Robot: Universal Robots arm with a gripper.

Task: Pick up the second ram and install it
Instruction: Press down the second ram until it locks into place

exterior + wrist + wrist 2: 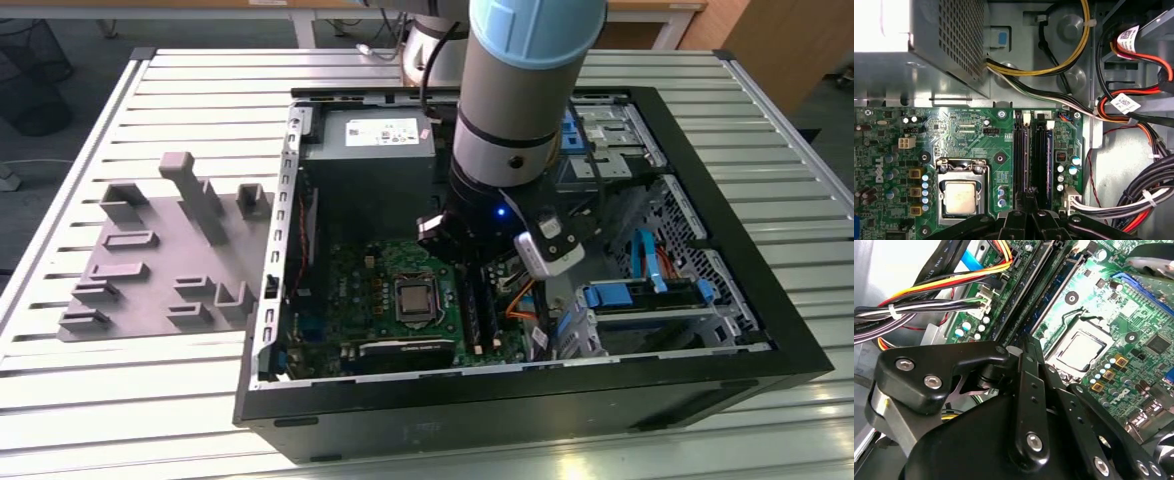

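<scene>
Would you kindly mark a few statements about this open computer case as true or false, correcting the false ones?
1. The pincer is down inside the computer case, over the memory slots. True.
2. The processor socket is covered by a fan and heatsink. False: the metal processor lid lies bare in its socket.
3. A grey fixture with upright blocks lies on the slatted table, at the exterior view's left of the case. True.
4. The case lies closed with its side panel on. False: it is open, with the green motherboard exposed.
5. The bundled cables run across the processor. False: they lie beside the board, on the far side of the memory slots from the socket.
</scene>
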